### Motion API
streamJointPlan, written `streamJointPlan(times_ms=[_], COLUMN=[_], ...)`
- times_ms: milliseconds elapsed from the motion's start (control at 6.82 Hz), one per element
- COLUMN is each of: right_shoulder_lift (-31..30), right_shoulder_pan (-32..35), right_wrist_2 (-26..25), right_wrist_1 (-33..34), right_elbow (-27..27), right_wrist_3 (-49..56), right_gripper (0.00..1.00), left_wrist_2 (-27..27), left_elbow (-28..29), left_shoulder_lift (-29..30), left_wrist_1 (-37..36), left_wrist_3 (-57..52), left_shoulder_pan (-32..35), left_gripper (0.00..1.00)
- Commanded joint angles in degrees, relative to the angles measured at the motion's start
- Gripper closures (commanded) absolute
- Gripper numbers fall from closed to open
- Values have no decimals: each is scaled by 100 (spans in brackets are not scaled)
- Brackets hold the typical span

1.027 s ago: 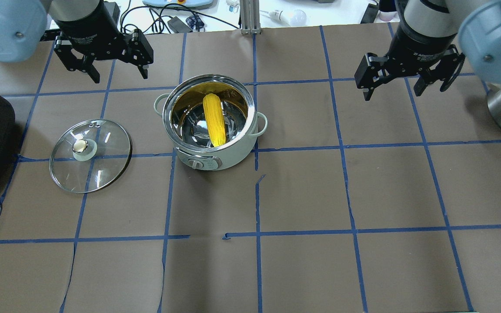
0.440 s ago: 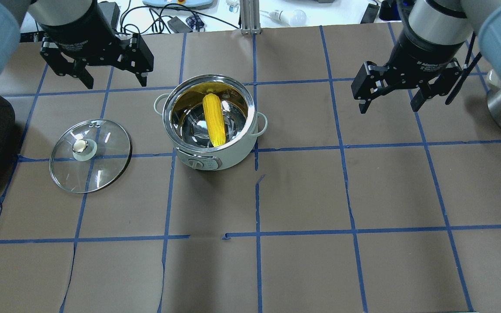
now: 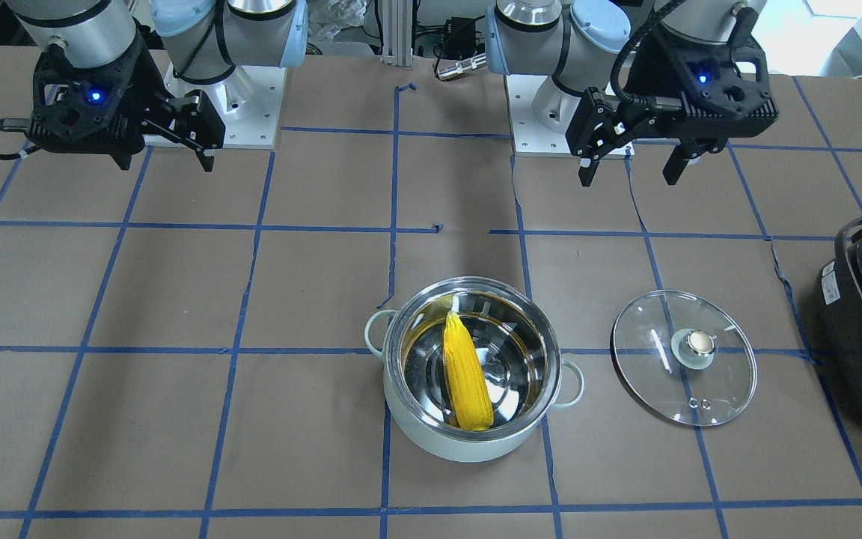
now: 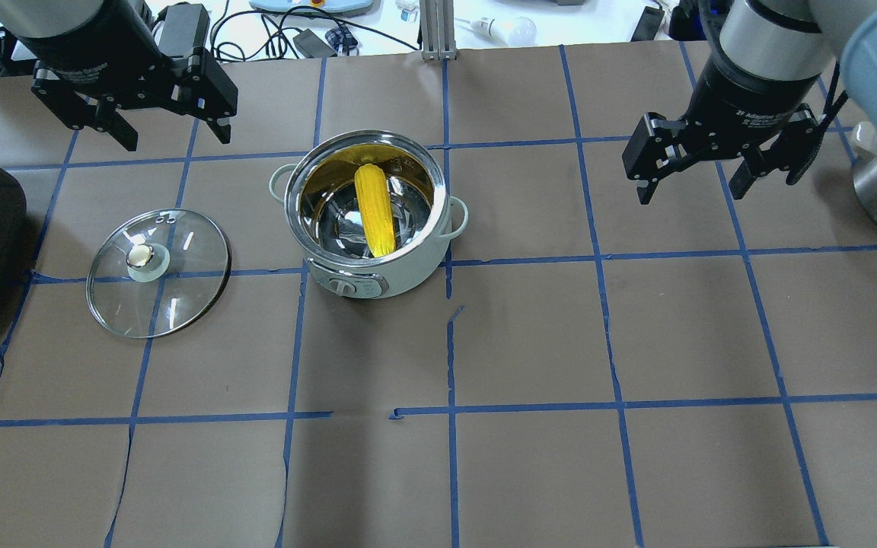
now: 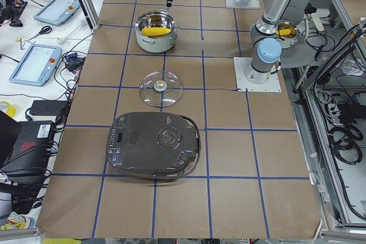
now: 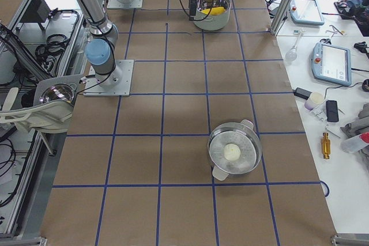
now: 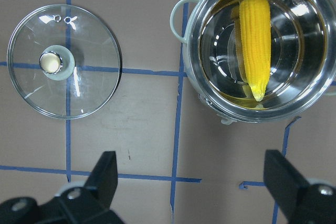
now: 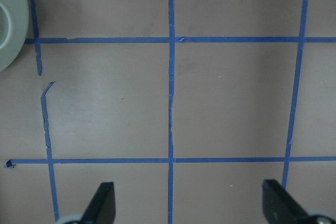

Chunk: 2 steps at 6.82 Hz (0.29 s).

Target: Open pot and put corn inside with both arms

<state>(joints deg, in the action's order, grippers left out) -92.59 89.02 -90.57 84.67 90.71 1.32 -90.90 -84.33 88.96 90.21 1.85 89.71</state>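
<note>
Corn [image 4: 374,209] lies inside uncovered pot [image 4: 408,268], leaning on its wall; lid [image 4: 172,304] flat on table [image 4: 530,342] beside pot; left gripper [image 4: 176,138], right gripper [image 4: 691,193] raised, jaws wide, empty.

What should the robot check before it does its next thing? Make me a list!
1. Lid off the pot: ok. The lid lies flat on the table beside the pot, not touching it.
2. Corn in the pot: ok. It lies across the shiny inside.
3. Corn fully below the rim: cannot tell. One end leans up against the wall.
4. Left gripper empty: ok. It is open, holding nothing, away from the pot.
5. Right gripper empty: ok. It is open over bare table, holding nothing.
</note>
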Motion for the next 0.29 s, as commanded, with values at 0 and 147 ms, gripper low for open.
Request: streamJointPlan(times_ms=[0,147], right_shoulder_lift=[4,4], right_shoulder_pan=[-8,-8], right_wrist_2=[-13,-13], right_wrist_1=[14,6], right_elbow=[-1,8], right_wrist_3=[0,0], right_gripper=[0,0], left_wrist_2=[64,47], left_elbow=[-162,-154], left_shoulder_lift=[-37,-37], left_wrist_1=[-117,-118], left_wrist_3=[-149,-167], left_shoulder_pan=[-15,-24], left_gripper=[0,0])
